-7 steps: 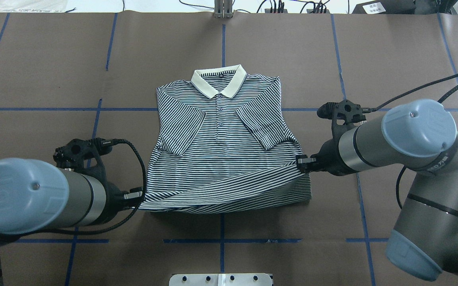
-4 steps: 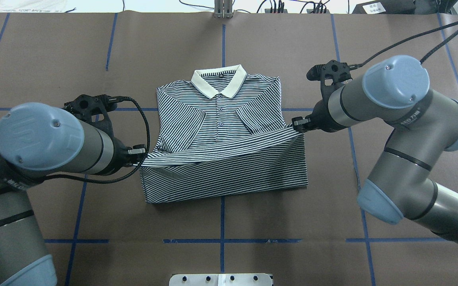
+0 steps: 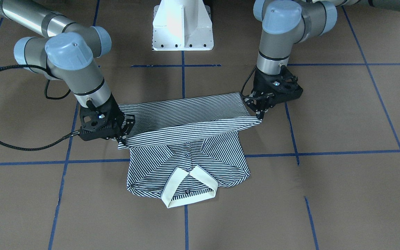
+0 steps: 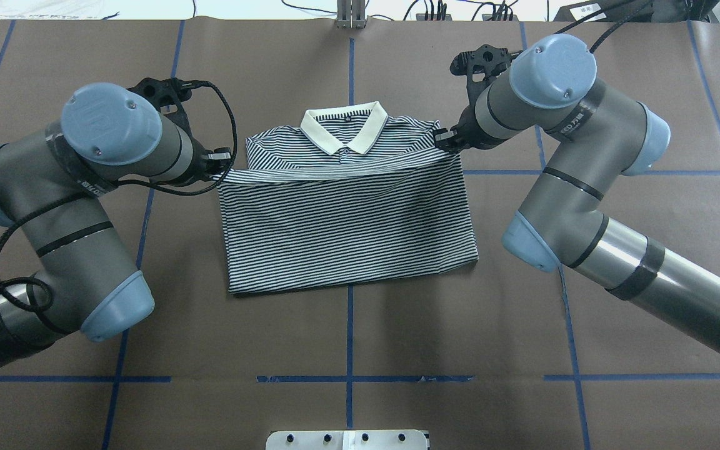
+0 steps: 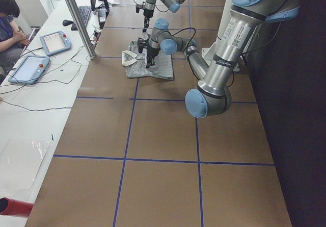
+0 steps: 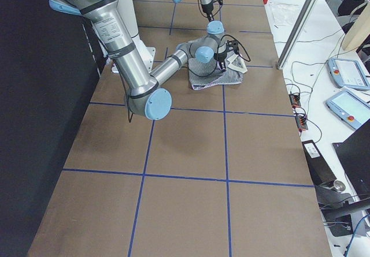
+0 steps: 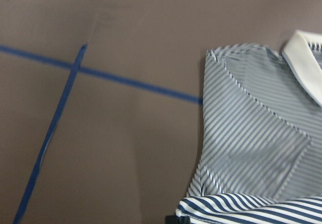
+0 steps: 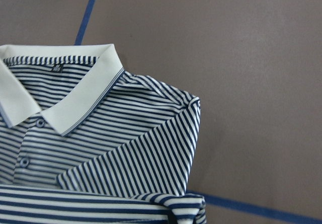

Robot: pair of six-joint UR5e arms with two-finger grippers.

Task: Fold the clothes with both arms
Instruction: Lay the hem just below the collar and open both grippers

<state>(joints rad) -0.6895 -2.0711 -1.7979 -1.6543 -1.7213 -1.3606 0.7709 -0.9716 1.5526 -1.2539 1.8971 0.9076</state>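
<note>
Within the last second the left gripper [image 4: 222,167] has carried its corner of the hem [image 4: 335,176] from the shirt's near edge up beside the left shoulder, jaws pinched narrow on the cloth. The striped polo shirt [image 4: 347,231] lies at the middle of the brown table [image 4: 347,337], its lower half now doubled over the chest and the hem stretched just short of the cream collar [image 4: 344,130] (held well above the layer beneath, by the front view). The right gripper [image 4: 446,144] has brought its corner level too, jaws clamped on it. I judge the bottom-to-top fold nearly done, with lowering and release remaining. No container shows on the table.
</note>
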